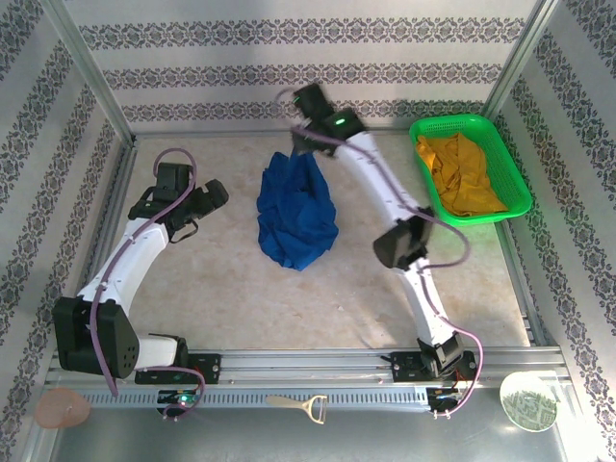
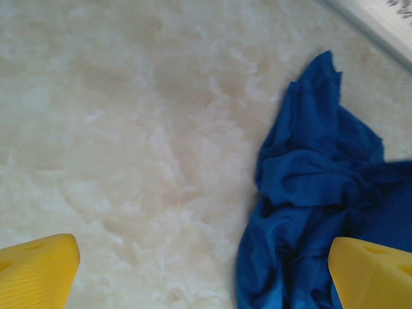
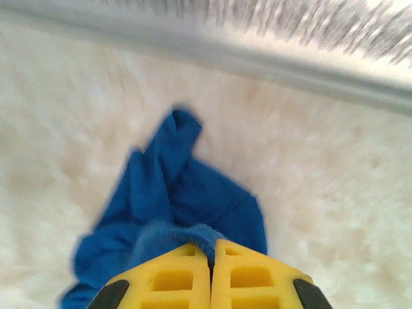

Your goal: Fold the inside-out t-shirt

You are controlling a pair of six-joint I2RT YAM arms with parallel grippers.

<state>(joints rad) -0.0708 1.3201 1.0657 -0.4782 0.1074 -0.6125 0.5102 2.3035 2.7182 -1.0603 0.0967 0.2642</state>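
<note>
Shirt [image 1: 296, 214] lies bunched on the pale marbled table [image 1: 221, 289], patterned wallpaper [image 1: 289, 72] all round. Right gripper [image 3: 211, 248] is pinching its far end, left gripper [image 1: 210, 196] spread wide beside it.

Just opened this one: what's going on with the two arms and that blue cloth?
The right gripper is shut on the far end of the blue inside-out t-shirt, which lies in a crumpled heap mid-table, with no fold made yet. The left gripper hovers open to the left of the shirt, holding nothing. A yellow garment sits in the green basket at the far right.
</note>
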